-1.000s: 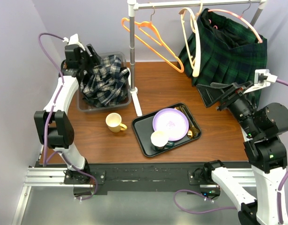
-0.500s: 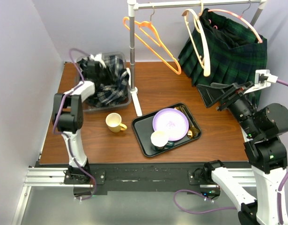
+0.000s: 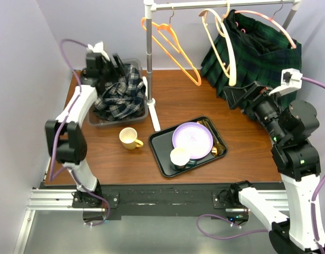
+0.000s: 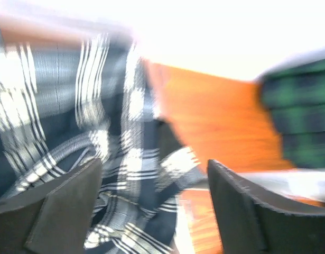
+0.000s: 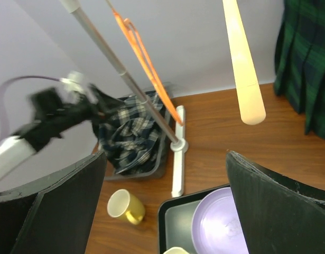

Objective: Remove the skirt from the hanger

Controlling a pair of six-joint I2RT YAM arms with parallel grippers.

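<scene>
A dark green plaid skirt (image 3: 262, 58) hangs on a pink hanger (image 3: 276, 26) at the right end of the rail; its edge shows in the right wrist view (image 5: 305, 63). My right gripper (image 3: 233, 98) is open and empty, below and left of that skirt, apart from it; in its own view (image 5: 165, 196) the jaws stand wide. My left gripper (image 3: 119, 62) is open over the back of a grey bin (image 3: 91, 123) holding a navy-and-white plaid skirt (image 3: 120, 95). The left wrist view is blurred; that cloth (image 4: 114, 159) lies under the open gripper (image 4: 154, 196).
A bare cream hanger (image 3: 225, 47) and a bare orange hanger (image 3: 170, 45) hang on the rail; its post (image 3: 150, 69) stands beside the bin. A yellow mug (image 3: 130, 138) and a black tray (image 3: 159, 159) with a purple plate (image 3: 193, 139) and a cup (image 3: 179, 157) sit in front.
My left arm swung over the cloth in the bin, then back up over its rear, and its view is blurred with motion. My right gripper moved a little toward the rack. The bare hangers swayed.
</scene>
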